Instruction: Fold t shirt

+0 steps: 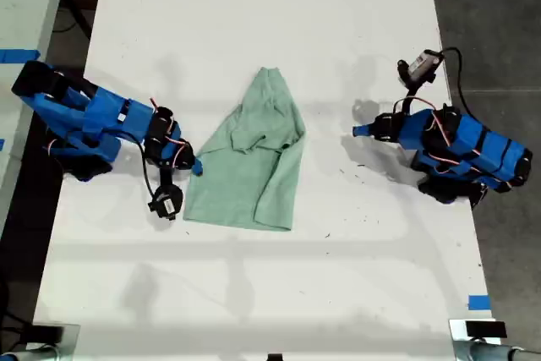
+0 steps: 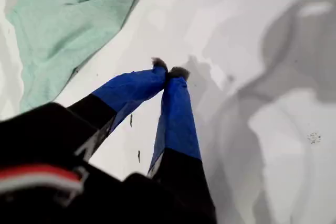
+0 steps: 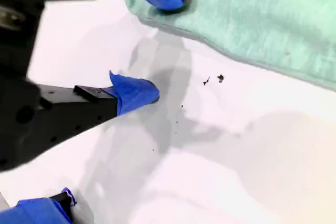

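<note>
The t shirt (image 1: 254, 158) lies near the middle of the white surface (image 1: 254, 293) in the exterior view, its narrow end toward 12 o'clock and its wide hem toward 6 o'clock. One side looks lapped over the body, with a ridge running down the 3 o'clock half, so I judge a first fold is in. The cloth is wrinkled and uneven, not a neat packet.

My second gripper (image 3: 165, 43) sits at the shirt's 8 o'clock edge in the exterior view. Its jaws are wide, with one tip on the mint hem and the other on bare surface, and they grasp nothing. My first gripper (image 2: 169, 69) is at the shirt's 3 o'clock, well apart from the cloth. Its tips are pinched together with nothing between them.

What is left, as I read it, is bringing that 9 o'clock side over, then folding end to end and flattening.
</note>
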`<state>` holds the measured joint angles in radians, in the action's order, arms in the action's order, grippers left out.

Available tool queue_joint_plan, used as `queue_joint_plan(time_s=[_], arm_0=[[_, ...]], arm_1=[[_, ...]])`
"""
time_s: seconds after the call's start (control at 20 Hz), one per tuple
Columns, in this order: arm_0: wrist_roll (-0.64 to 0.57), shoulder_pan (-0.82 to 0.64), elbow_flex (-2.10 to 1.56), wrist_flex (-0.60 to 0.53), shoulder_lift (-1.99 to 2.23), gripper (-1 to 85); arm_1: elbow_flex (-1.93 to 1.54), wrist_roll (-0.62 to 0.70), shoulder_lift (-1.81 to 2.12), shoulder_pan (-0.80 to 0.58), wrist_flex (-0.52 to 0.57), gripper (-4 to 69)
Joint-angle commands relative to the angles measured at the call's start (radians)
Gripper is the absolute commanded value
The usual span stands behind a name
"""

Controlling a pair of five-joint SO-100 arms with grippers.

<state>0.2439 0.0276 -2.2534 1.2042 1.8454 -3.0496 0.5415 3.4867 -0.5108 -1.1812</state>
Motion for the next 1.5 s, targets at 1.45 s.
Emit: queue_joint_plan(time_s=[1.45], arm_0=[[-0.356,0.081,1.276,0.210,-0.597,-0.2]], arm_1=[[-0.054,0.015,0.014,-0.005,-0.005,1.9]])
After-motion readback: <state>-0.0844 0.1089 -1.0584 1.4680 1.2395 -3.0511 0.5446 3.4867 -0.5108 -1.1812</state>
